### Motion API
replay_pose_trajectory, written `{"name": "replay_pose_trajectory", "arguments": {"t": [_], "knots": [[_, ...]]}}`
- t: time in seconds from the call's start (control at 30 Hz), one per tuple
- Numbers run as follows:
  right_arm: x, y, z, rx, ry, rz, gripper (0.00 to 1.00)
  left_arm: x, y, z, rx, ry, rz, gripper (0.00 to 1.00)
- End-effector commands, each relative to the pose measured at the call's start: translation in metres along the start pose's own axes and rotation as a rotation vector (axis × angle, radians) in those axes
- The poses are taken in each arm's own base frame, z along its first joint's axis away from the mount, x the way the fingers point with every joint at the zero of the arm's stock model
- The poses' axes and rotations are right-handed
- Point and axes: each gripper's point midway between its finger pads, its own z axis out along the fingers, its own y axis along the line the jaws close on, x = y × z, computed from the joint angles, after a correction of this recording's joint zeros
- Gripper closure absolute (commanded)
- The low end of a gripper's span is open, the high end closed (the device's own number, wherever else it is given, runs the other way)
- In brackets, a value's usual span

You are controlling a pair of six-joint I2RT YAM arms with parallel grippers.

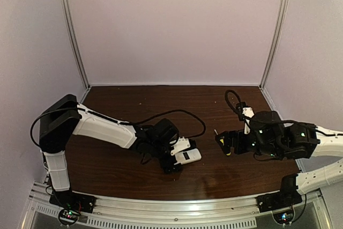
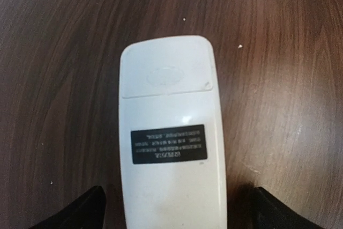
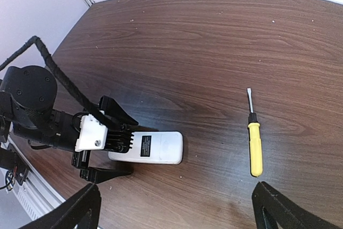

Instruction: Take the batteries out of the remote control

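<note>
Between the two dark fingers point(image 2: 80, 215) of the left claw point(image 2: 177, 191), the remote control point(image 2: 171, 116) is lying flat on the brown desk point(image 3: 214, 41). Its plain white back is facing up. The left claw is standing wide open around the near end of the remote, and a bit of desk is showing on each side, so the fingers are not squeezing it. A black label point(image 2: 169, 144) is sitting in the middle of the back, and past it, at the end far from this claw, a small lid point(image 2: 167, 68) is sitting shut. The right claw point(image 3: 176, 186) is hanging above the desk, open wide and holding nothing. Ahead of it and off to one side, a screwdriver point(image 3: 255, 148) is lying on the desk, its yellow handle nearer to the claw and its metal tip pointing away. The remote is lying ahead of the right claw too, off to the other side, well apart from the screwdriver.
</note>
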Motion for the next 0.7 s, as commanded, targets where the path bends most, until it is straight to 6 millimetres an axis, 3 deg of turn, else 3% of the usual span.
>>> {"name": "replay_pose_trajectory", "arguments": {"t": [0.0,0.23,0.43,0.53,0.67], "knots": [[0.004,-0.006,0.005,0.026,-0.001,-0.015,0.00,0.004,-0.001,-0.011,-0.017,-0.011,0.019,0.03],[0.004,-0.006,0.007,0.029,-0.003,-0.020,0.00,-0.022,0.003,-0.054,-0.067,-0.199,0.026,0.03],[0.004,-0.006,0.009,0.032,-0.010,-0.024,0.00,-0.054,0.012,-0.121,-0.170,-0.486,-0.001,0.03],[0.006,-0.005,0.012,0.030,-0.009,-0.029,0.00,-0.057,0.022,-0.151,-0.266,-0.618,-0.024,0.03],[0.006,-0.003,0.016,0.026,-0.012,-0.036,0.00,-0.054,0.043,-0.161,-0.412,-0.669,-0.046,0.03]]}}
